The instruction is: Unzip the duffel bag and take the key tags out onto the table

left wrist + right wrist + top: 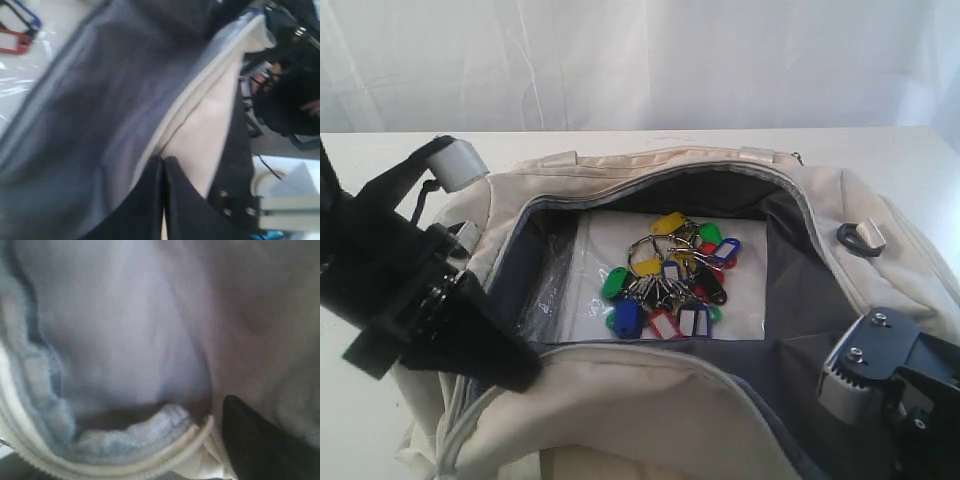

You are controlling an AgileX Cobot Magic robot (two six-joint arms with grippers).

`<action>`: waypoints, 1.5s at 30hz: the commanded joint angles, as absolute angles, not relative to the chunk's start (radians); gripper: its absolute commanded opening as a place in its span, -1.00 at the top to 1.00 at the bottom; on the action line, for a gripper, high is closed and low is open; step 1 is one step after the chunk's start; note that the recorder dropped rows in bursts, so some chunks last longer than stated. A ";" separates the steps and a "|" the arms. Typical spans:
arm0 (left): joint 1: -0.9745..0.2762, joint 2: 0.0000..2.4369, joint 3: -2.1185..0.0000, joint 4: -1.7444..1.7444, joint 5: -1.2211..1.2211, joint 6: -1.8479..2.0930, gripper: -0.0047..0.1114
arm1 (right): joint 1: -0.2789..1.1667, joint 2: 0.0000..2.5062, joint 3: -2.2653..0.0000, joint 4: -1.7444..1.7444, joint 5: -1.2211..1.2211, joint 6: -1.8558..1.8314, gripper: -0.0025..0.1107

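Note:
The cream duffel bag [650, 400] lies unzipped on the white table [380, 150], its dark grey lining showing. The key tags [670, 280], a bunch of red, green, yellow, blue and black, rest inside on the bag's floor. My left gripper [515, 365] is at the opening's left rim. In the left wrist view its fingers [150, 200] are pressed together on the bag's edge [200, 125], and red and blue tags [17, 30] show in a corner. My right gripper [895, 385] is at the bag's near right end. One black finger [255, 440] shows beside the rim [150, 452], jaws wide.
A clear plastic sheet [570, 290] lies under the tags. A black strap ring [860, 238] sits on the bag's right end, and a webbing handle [555, 158] runs along the far side. A white curtain [640, 60] hangs behind the table.

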State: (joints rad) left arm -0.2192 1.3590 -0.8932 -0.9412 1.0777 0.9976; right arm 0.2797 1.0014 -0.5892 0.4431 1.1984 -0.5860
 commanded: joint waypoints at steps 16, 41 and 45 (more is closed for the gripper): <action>-0.223 1.354 -0.804 -0.960 1.221 0.972 0.92 | 0.283 0.901 -0.887 0.436 1.221 -0.492 -0.18; -0.258 1.268 -1.094 -0.858 1.075 0.730 0.92 | 0.283 0.913 -0.999 0.167 1.093 -0.261 0.96; -0.330 1.349 -1.199 -0.769 0.991 0.636 0.92 | 0.283 0.879 -0.982 0.179 1.081 -0.261 0.96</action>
State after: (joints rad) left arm -0.2812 1.3015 -1.1409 -0.8188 1.0285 0.7137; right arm 0.2797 0.9066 -0.9937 0.1822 1.0970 -0.2717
